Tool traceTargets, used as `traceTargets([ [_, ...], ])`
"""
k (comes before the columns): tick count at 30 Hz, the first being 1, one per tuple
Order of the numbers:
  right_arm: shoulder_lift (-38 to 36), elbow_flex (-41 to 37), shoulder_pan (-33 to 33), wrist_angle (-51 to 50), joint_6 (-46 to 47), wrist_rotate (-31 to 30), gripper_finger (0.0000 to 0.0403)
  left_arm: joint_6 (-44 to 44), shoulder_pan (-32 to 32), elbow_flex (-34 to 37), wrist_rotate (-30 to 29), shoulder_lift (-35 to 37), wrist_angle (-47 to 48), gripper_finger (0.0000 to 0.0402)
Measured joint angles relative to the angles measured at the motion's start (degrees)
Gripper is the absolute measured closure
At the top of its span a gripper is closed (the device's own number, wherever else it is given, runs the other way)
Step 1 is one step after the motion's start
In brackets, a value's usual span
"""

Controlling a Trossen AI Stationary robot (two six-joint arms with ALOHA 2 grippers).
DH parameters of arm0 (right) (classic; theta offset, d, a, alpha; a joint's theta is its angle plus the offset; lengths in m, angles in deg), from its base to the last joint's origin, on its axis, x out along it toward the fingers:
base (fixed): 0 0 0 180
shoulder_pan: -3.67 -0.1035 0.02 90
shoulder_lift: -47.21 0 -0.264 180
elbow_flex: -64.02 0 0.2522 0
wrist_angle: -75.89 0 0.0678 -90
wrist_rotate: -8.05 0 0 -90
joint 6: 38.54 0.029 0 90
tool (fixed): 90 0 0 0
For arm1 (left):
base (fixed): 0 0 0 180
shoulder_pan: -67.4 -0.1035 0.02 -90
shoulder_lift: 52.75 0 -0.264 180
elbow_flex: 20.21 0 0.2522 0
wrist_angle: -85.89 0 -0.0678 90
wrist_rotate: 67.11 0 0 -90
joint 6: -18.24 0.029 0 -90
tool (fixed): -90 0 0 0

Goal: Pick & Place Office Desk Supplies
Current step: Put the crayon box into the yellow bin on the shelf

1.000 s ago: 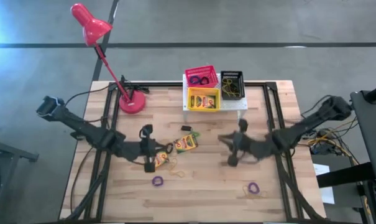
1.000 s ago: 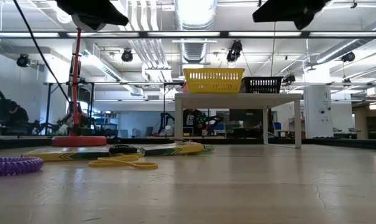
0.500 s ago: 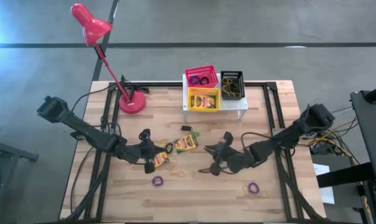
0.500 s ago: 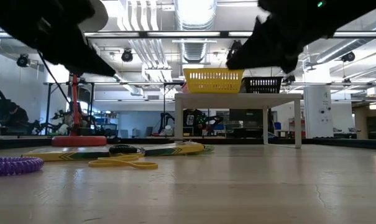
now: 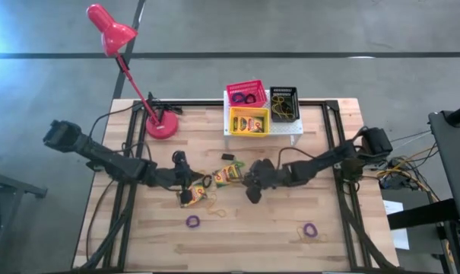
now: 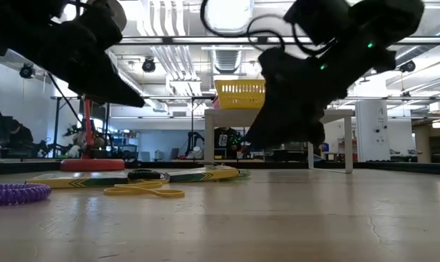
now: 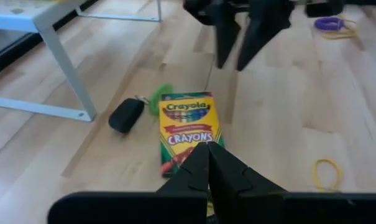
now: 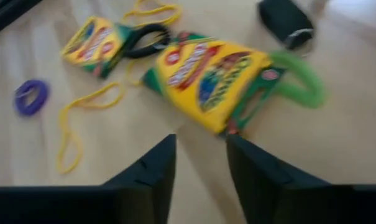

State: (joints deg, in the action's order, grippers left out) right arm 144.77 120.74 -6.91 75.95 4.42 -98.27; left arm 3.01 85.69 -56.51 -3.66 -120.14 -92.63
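Movement first, high view: right gripper (image 5: 254, 183) has swung in from the table's right half to hang just beside the crayon box (image 5: 228, 174) at table centre. Left gripper (image 5: 186, 185) has edged in over a second crayon box (image 5: 192, 196). Yellow basket (image 5: 249, 120) on the white shelf (image 5: 290, 129) already holds one box; purple loop (image 5: 192, 221) lies loose.

Low view: both arms now fill the upper frame, off the wood.

Left wrist view: fingers (image 7: 206, 169) pressed together, nothing held, crayon box (image 7: 185, 132) beyond them.

Right wrist view: fingers (image 8: 151, 165) now parted, aimed at the box's near edge (image 8: 211, 74), green loop (image 8: 299, 79) at its far end. Likely lining up a pick, box untouched
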Motion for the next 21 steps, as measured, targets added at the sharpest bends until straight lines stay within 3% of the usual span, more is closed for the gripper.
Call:
traceTargets([
  [10,0.65,-0.02,3.79,0.54,0.58,4.28,0.0160,5.12,-4.43,0.48,5.82,0.00,0.70,0.0398],
  [16,2.23,-0.16,4.13,1.53,4.68,2.01,0.0137,9.45,-8.66,0.48,8.48,-0.06,0.68,0.0398],
  [21,6.26,-0.28,5.38,6.82,8.01,1.89,0.0137,13.59,-12.34,0.45,14.26,-2.53,-1.70,0.0398],
])
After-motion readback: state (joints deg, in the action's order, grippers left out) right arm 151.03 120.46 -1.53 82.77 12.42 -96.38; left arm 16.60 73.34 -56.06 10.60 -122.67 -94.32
